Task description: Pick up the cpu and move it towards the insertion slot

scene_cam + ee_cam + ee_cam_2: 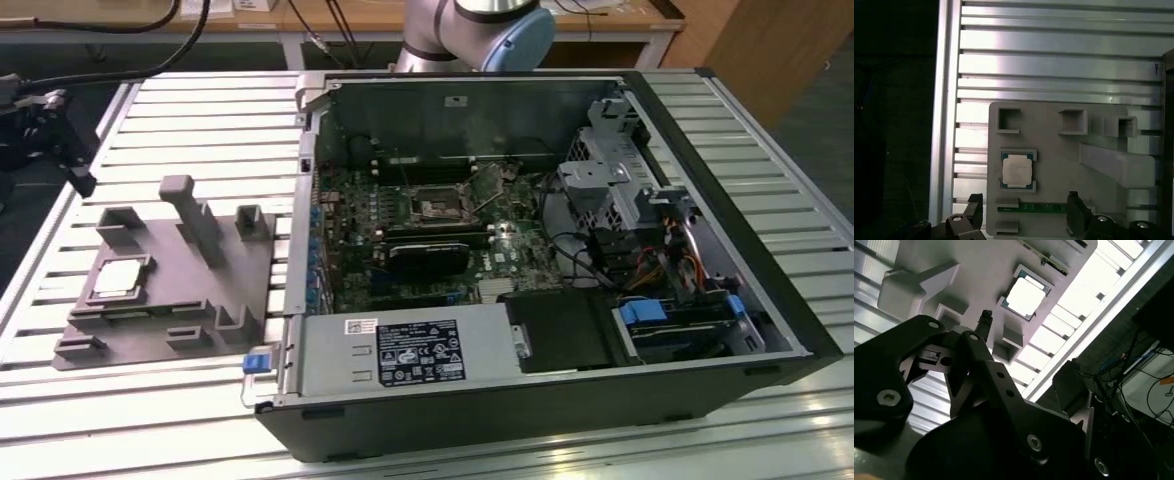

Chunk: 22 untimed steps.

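We see our gripper point(1025, 201) spread wide and empty, hovering above the cpu point(1018, 170), which sits near the grey fixture's point(1054, 165) edge.

Your arm point(487, 30) gets chopped by the exterior view's edge, the gripper point(1025, 201) is cropped in the first wrist view and covers part of the grey fixture point(981, 270) in the second wrist view.

Slatted metal table point(187, 110) is carrying two things. Grey plastic holder block point(174, 290) is sitting flat on the slats toward the exterior view's left. Open black computer case point(534, 415) is lying on its side just beside it, toward the exterior view's right, taking up most of the table.
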{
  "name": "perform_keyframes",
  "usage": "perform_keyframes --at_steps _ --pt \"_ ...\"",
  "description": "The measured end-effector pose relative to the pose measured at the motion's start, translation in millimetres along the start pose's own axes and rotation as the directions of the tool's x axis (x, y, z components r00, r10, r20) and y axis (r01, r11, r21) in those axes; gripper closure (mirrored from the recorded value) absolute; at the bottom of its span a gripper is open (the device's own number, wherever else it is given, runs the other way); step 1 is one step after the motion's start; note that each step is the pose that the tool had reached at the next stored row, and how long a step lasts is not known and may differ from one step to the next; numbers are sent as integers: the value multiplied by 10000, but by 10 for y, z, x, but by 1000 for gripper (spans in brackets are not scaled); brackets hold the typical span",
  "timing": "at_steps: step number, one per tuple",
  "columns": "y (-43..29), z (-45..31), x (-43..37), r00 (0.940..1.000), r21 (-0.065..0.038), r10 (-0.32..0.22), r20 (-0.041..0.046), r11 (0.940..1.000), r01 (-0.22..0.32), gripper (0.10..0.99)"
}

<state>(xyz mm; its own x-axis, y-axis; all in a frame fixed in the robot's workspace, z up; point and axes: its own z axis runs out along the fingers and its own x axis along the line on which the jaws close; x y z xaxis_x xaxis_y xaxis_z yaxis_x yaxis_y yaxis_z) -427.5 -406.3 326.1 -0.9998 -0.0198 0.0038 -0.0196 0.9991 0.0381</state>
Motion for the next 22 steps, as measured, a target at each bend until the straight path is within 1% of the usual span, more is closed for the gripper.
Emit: perform_keyframes --at_steps 1,9,13,16,22 --pt "-1 18 0 10000 0 0 0 10000 0 322" --pt "-6 121 1 10000 -8 -5 0 10000 5 322" --pt "-8 166 1 10000 -43 -5 1 10000 5 322" --pt "-9 192 1 10000 -67 -5 2 10000 5 322" --pt "-11 236 1 10000 -77 -6 2 10000 6 322"
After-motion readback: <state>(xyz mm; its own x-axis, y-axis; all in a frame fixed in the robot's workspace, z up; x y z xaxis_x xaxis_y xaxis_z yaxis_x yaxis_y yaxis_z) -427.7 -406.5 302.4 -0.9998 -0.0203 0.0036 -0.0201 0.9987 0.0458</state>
